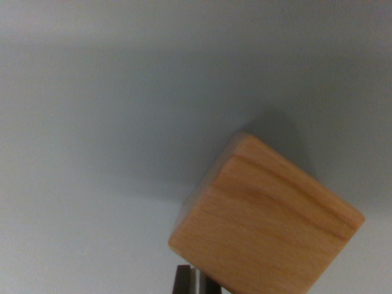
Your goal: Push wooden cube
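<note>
Where it sits: wooden cube (pixel 266 223), at 5 o'clock on grey surface (pixel 110 122).
Material: smooth, grained, sharp-edged.
Gripper (pixel 195 282): dark metal tip at cube's lower edge; claw state unclear.

Only one view is given — the wrist view, mounted on the arm and looking steeply down onto a plain grey surface (pixel 122 92). It sits very close: the wooden cube (pixel 266 220) fills the lower right of the picture, slightly blurred, while a dark sliver of the gripper (pixel 193 280) pokes in at the bottom edge. No edge of the surface shows.
</note>
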Robot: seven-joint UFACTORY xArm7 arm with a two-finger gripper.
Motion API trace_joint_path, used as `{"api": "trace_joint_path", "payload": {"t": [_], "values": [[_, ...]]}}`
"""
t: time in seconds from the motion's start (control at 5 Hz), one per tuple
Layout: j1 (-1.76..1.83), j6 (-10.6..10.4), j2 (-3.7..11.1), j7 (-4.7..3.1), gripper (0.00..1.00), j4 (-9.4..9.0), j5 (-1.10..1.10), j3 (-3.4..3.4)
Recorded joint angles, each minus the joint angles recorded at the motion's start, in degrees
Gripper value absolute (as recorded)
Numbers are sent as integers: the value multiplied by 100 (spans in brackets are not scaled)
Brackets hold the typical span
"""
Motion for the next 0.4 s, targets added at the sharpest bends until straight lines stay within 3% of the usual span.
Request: {"api": "trace_joint_path", "payload": {"t": [0.4], "values": [[-1, 21, 34, -1, 100, 55, -2, -2]]}}
